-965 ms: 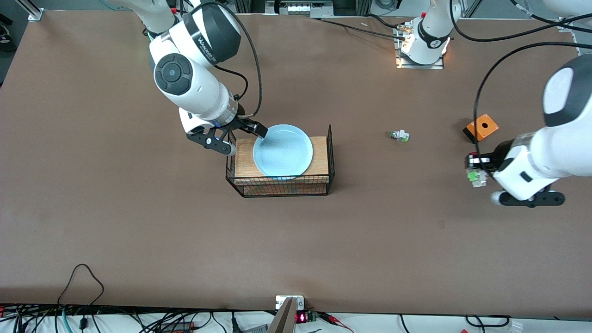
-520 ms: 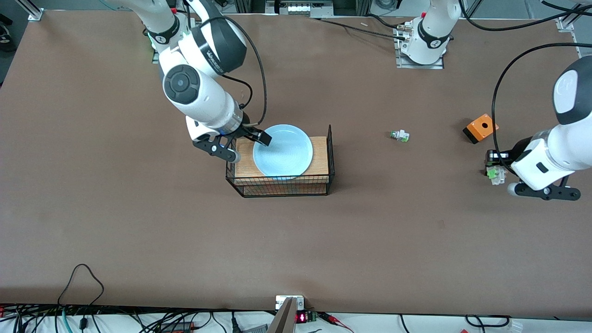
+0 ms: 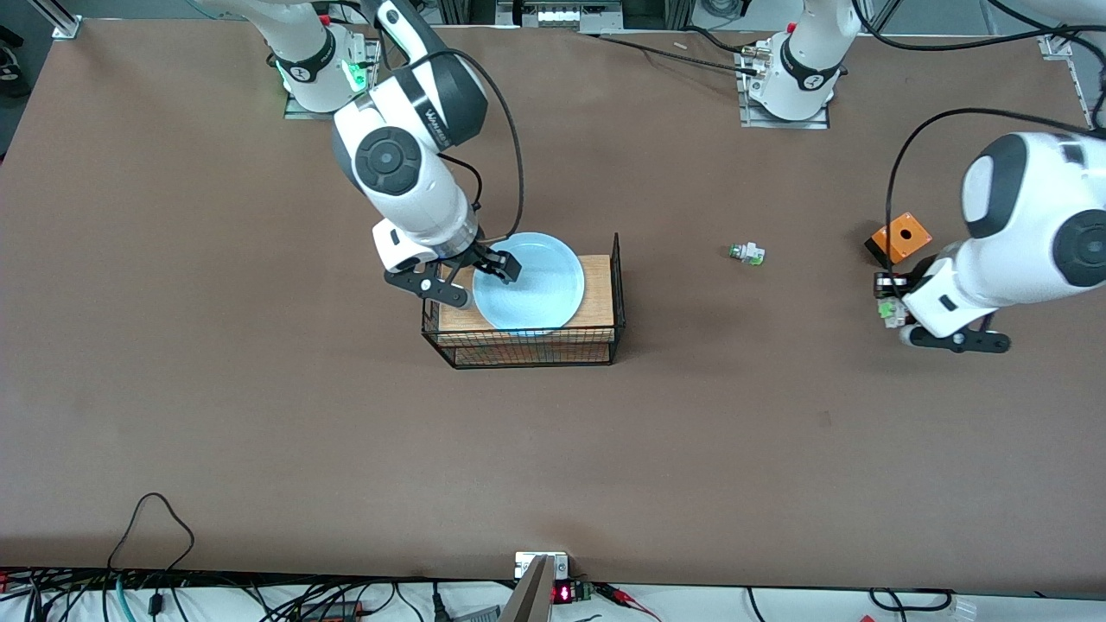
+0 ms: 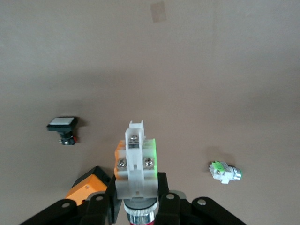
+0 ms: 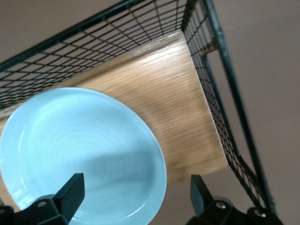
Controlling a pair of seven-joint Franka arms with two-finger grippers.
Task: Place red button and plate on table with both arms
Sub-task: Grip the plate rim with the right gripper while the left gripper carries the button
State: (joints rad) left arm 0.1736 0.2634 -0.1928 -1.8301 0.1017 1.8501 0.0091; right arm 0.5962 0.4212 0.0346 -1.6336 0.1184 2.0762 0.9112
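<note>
Left gripper point(image 4: 136, 206) clamps the red button point(image 4: 135, 161) aloft (lowering next); right gripper point(image 3: 471, 278), spread, straddles the plate point(image 3: 536, 285) rim

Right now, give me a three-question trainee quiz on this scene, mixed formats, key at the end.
1. True or false: the light blue plate lies on the brown table.
2. Which pincer holds the red button? A) left pincer B) right pincer C) neither
3. Fill in: the right pincer's fingers are open, one on each side of the plate's ____.

Key: 1 false, it rests in the wooden-floored wire basket; 2 A; 3 rim.
</note>
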